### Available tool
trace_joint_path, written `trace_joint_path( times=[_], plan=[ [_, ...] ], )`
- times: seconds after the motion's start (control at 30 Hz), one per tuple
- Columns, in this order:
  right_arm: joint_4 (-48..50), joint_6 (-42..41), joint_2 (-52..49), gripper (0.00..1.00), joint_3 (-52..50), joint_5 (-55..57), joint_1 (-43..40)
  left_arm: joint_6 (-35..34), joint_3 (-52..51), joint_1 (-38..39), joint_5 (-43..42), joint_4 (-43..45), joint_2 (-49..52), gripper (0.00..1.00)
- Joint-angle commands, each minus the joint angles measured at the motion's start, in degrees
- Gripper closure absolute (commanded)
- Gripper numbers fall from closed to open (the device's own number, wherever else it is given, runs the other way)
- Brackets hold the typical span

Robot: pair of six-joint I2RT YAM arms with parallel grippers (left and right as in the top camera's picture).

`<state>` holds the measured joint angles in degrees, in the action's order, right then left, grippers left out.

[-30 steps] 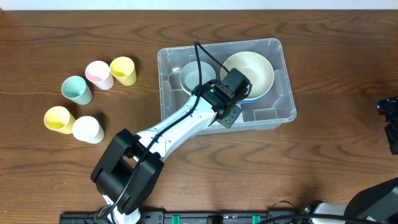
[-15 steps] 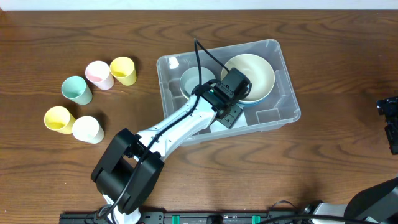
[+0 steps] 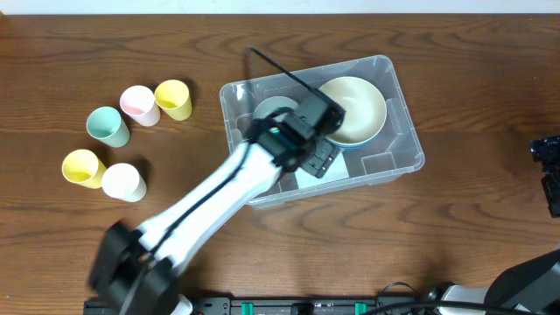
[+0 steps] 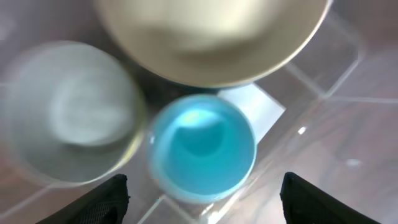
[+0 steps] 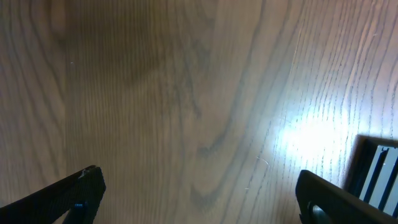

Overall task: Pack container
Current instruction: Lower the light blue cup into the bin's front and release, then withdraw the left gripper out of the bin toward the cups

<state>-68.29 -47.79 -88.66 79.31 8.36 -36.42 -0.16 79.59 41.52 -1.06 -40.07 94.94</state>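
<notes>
Cup (image 4: 202, 149), blue, inside container (image 3: 404, 131), seemingly free of left gripper (image 4: 204, 180)

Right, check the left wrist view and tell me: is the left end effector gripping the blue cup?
No, the left end effector has its fingers wide apart, clear of the blue cup sitting in the container.
</notes>
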Motion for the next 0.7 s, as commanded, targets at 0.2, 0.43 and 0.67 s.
trace_joint_path(
  times=[0.2,0.43,0.67],
  plan=[
    [-0.07,-1.03,0.15,0.01,-0.02,0.2,-0.37,-6.47,1.18,-4.13,2.25,-10.32,-10.19,0.25],
    [-0.07,-1.03,0.15,0.01,-0.02,0.2,-0.37,-22.1,1.18,-7.58,2.14,-25.49,-13.11,0.43],
    [-0.07,-1.05,0.15,0.01,-0.02,0.2,-0.37,-27.74,1.18,-5.01,1.53,-35.67,-17.46,0.8]
  ],
)
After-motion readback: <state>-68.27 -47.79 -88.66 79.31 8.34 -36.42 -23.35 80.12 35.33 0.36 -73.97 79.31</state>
